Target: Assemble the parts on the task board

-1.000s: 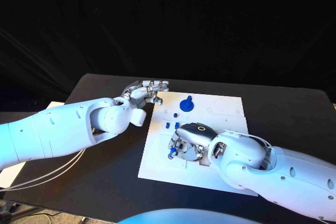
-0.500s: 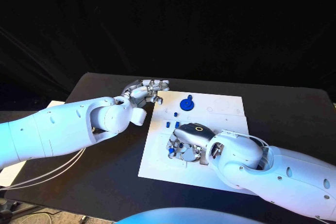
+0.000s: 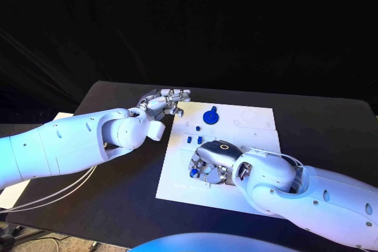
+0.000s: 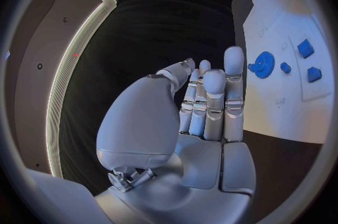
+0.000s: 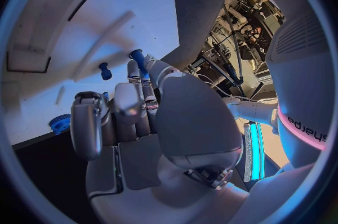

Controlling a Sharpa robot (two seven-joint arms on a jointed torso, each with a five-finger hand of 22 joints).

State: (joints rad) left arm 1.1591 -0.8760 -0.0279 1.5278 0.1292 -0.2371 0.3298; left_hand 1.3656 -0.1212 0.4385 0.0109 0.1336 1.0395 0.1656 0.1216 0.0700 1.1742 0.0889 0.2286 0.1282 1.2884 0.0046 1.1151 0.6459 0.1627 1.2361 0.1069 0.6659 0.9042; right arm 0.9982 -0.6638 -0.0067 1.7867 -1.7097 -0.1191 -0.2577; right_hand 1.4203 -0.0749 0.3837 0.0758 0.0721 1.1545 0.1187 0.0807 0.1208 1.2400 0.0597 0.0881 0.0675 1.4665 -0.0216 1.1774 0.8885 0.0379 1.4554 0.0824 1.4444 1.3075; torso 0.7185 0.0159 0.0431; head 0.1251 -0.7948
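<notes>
Black table (image 3: 118,170), right hand (image 3: 211,163) still over task board (image 3: 252,126).

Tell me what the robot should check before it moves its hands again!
1. Does the right hand hold a part? In the right wrist view a small blue part sits at its fingertips, but a firm grip: cannot tell.
2. Is the right hand over the task board? Ok.
3. Is the left hand out of the way? Ok, it is at the board's far left corner and holds nothing.
4. Is the blue gear clear of both hands? Ok.
5. Are the small blue blocks clear of the right hand? Ok, they lie just beyond it.
6. Is the slot under the right hand free? Cannot tell, the hand hides it.
</notes>
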